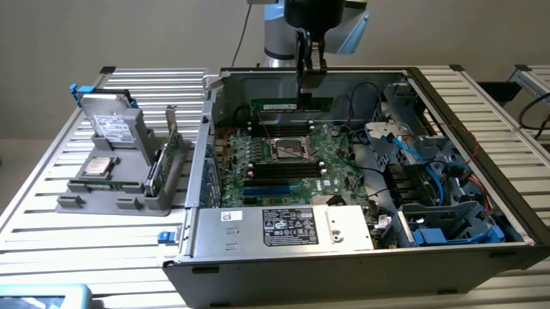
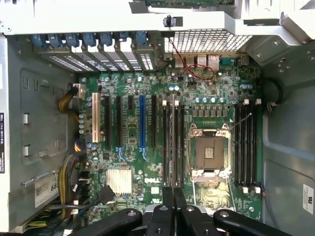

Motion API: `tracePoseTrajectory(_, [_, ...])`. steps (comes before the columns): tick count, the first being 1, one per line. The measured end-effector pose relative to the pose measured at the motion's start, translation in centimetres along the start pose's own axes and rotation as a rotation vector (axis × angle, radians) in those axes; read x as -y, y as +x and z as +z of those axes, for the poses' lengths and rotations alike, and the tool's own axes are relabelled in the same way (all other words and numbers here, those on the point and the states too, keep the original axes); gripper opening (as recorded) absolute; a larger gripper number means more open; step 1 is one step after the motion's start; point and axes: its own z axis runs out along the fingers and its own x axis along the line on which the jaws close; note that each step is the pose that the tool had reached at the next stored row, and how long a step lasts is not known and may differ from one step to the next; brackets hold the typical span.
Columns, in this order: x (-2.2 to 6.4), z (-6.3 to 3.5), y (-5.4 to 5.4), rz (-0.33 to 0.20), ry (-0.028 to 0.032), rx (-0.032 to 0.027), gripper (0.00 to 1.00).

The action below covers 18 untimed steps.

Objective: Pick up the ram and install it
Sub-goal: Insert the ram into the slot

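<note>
Pinched the ram [image 1: 290,104] in the gripper [image 1: 308,92], above the motherboard [image 1: 325,138]. Needed, probably, holding level and parallel to the long slots [image 2: 173,142], with even downward pressure.

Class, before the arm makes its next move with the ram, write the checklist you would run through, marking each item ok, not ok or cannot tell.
1. The ram gripped in the claw: ok, the claw is shut on its upper edge.
2. Ram level: ok, roughly horizontal in the exterior view.
3. Ram over the motherboard, inside the open case: ok.
4. Black memory slots beside the CPU socket empty: ok.
5. Slot latches open: cannot tell.
6. Ram's lower edge lined up over one slot: cannot tell.
</note>
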Motion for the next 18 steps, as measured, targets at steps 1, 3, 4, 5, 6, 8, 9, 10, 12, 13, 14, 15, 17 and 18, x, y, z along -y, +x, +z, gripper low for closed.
tracePoseTrajectory(1, [-0.01,0.12,0.0,0.000,0.0000,-0.0022,0.12])
tracePoseTrajectory(3, [-0.01,0.33,0.0,0.000,0.0001,-0.0063,0.12])
tracePoseTrajectory(4, [-0.01,0.43,0.0,0.000,0.0001,-0.0091,0.12])
tracePoseTrajectory(5, [-0.01,0.53,0.0,0.000,0.0003,-0.0132,0.12])
tracePoseTrajectory(6, [-0.02,0.63,0.0,0.000,0.0004,-0.0177,0.12])
tracePoseTrajectory(8, [-0.04,0.79,0.0,0.000,0.0007,-0.0267,0.12])
tracePoseTrajectory(9, [-0.08,0.87,0.0,0.000,0.0007,-0.0302,0.12])
tracePoseTrajectory(10, [-0.13,0.95,0.0,0.000,0.0007,-0.0327,0.12])
tracePoseTrajectory(12, [-0.23,1.09,0.0,0.000,0.0007,-0.0364,0.12])
tracePoseTrajectory(13, [-0.24,1.14,0.0,0.000,0.0007,-0.0374,0.12])
tracePoseTrajectory(14, [-0.25,1.16,0.0,0.000,0.0008,-0.0376,0.12])
tracePoseTrajectory(15, [-0.26,1.18,0.0,0.000,0.0008,-0.0376,0.12])
tracePoseTrajectory(17, [-0.28,1.22,0.0,0.000,0.0008,-0.0376,0.12])
tracePoseTrajectory(18, [-0.28,1.26,0.0,0.000,0.0009,-0.0374,0.12])
